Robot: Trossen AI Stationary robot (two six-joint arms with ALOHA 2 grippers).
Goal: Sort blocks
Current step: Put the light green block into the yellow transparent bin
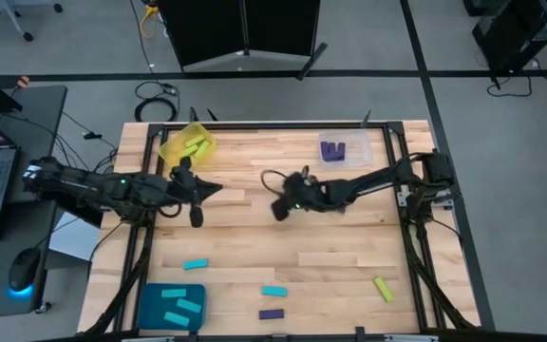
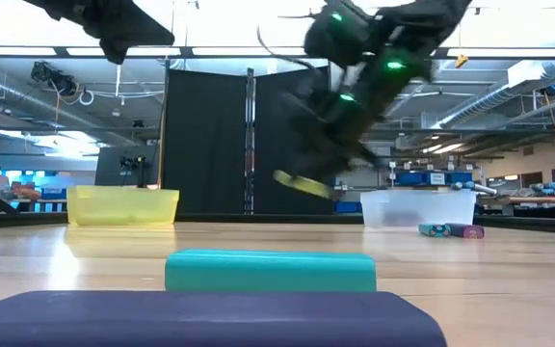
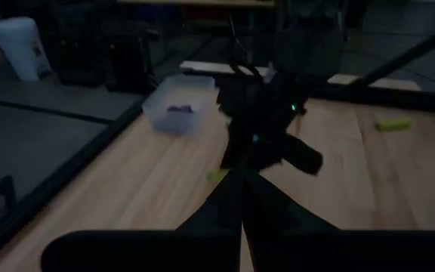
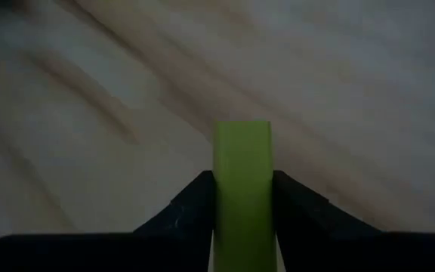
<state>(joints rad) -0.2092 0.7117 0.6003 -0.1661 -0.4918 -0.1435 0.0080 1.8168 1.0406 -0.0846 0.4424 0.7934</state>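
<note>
My right gripper (image 1: 279, 208) hangs over the middle of the table, shut on a yellow-green block (image 4: 242, 162) that the low view shows clear of the wood (image 2: 302, 183). My left gripper (image 1: 212, 192) is shut and empty, raised near the yellow tray (image 1: 188, 145), which holds yellow-green blocks. Purple blocks lie in the clear tray (image 1: 342, 149); cyan ones lie in the teal tray (image 1: 171, 306). Flat on the near part of the table lie two cyan blocks (image 1: 195, 264) (image 1: 273, 291), a purple block (image 1: 272, 313) and a yellow-green block (image 1: 383, 288). My right gripper pinches the yellow-green block by its two long sides (image 4: 219, 198) between its two fingers. The block lies along the fingers and its free end sticks out ahead of them. The fingers slant downward from the table's right side. The block is lifted clear and tilted.
A cyan block and a purple block lie between the clear tray and the loose blocks near the front edge. The left arm stretches in from the table's left side (image 1: 93, 185), the right arm from the right side (image 1: 387, 176). A cable (image 1: 269, 178) loops beside the right gripper.
</note>
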